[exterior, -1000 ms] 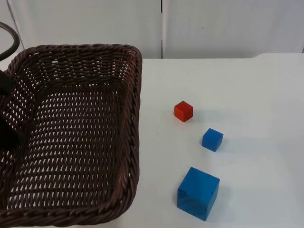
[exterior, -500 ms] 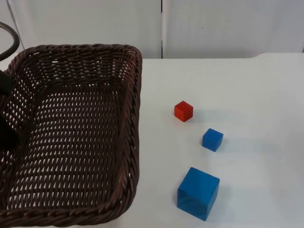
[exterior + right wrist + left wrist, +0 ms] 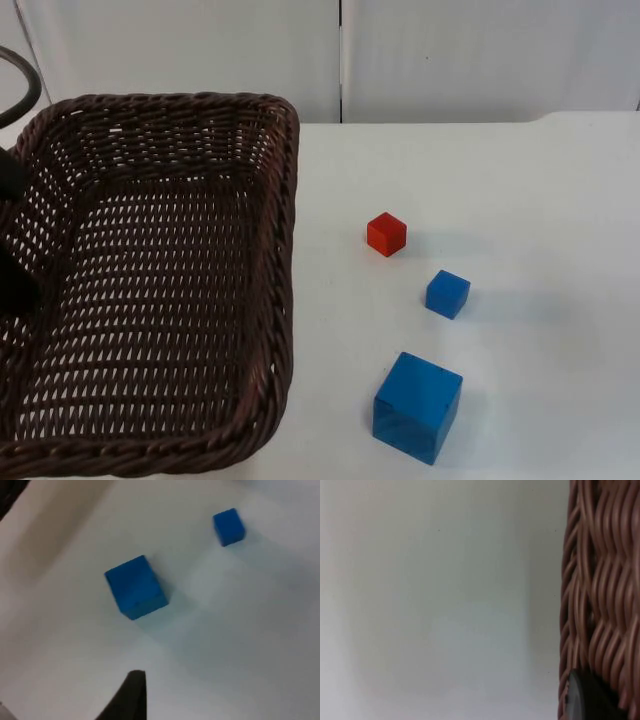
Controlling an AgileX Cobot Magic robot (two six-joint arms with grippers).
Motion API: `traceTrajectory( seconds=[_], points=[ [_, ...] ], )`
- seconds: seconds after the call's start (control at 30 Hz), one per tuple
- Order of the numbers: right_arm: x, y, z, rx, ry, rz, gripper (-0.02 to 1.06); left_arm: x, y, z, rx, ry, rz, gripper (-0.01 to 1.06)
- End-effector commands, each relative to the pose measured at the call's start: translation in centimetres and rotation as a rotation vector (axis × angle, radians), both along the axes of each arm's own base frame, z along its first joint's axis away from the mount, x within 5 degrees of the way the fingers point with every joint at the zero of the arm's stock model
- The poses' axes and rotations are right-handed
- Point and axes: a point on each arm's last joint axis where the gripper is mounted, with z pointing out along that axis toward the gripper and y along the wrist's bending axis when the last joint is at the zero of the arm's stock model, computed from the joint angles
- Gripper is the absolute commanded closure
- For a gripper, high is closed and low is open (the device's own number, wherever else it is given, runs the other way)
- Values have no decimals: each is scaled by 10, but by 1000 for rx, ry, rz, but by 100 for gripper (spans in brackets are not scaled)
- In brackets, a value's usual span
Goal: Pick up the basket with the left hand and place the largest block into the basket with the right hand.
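We can't read any text, label, brand, number or sign anywhere in these shots.
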Motion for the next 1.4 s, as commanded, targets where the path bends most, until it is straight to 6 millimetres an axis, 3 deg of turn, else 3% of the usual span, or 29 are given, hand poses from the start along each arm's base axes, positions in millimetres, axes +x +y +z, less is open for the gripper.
traceTrajectory(
  seconds=[0.0,0.17,0.47,0.67,0.97,1.17,1.37],
  points=[
    [0,16,-2,-11,-20,77,-1,0,-1,5,-27,-16,15,105],
    [0,52,-21,-73,-41,216,-1,0,-1,5,-26,-18,16,105],
    [9,89,-54,-91,-54,283,-1,0,-1,5,-25,-18,15,105],
    [19,96,-75,-113,-28,266,-1,0,-1,5,-25,-18,15,105],
    [39,108,-125,-152,9,205,-1,0,-1,5,-19,-21,8,105],
    [46,111,-144,-167,0,186,-1,0,0,5,-11,-22,4,105],
    [47,115,-150,-170,-17,193,-1,0,0,5,-5,-23,2,105]
  ],
)
